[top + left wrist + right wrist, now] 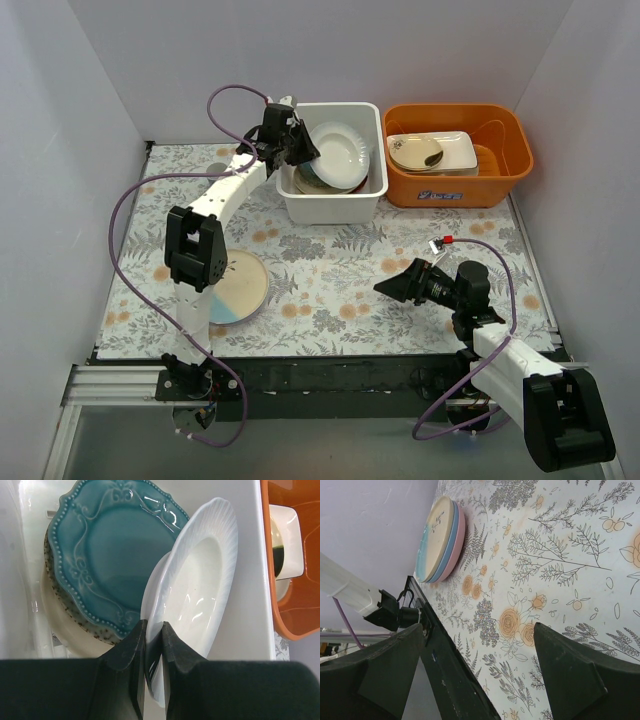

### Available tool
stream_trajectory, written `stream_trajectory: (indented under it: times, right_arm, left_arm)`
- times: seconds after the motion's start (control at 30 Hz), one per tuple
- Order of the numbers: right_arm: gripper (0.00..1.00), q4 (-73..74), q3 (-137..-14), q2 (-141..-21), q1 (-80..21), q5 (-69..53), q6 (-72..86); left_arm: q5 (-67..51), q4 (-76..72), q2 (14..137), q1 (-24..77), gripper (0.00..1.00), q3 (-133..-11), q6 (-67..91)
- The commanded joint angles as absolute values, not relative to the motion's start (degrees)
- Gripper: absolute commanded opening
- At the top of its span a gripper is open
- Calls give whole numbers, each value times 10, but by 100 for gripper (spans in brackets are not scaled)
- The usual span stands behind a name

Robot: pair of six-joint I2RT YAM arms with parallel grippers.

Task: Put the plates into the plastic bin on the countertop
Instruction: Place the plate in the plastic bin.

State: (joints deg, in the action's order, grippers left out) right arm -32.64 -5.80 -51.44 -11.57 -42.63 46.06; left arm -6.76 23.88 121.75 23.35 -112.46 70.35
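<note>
My left gripper (298,150) (154,626) is shut on the rim of a white plate (338,148) (200,595), which it holds tilted on edge inside the white plastic bin (335,208) (250,605). Behind the white plate in the bin, a teal plate (110,555) leans on a speckled one and a cream plate (52,620). A stack of three plates (238,285) (442,535), cream-and-light-blue on top, then blue, then pink, lies on the countertop (340,270) at the left. My right gripper (393,286) (479,630) hovers open and empty over the countertop's near right.
An orange tub (460,187) (295,610) stands right of the bin, holding a white rectangular dish (458,152) and a beige bowl (415,152). White walls enclose the table on three sides. The black front rail (455,675) runs along the near edge.
</note>
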Motion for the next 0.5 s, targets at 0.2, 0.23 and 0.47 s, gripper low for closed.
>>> stream_trajectory:
  times: [0.2, 0.23, 0.47]
  right_arm:
    - [98, -333, -65, -515, -112, -439, 450]
    - [98, -333, -66, -513, -112, -439, 450]
    - [98, -332, -63, -512, -112, -439, 449]
  left_arm:
    - [-74, 214, 1195, 229, 7, -1100, 710]
    - [-75, 214, 1195, 229, 7, -1092, 710]
    - [-67, 214, 1187, 225, 19, -1065, 716]
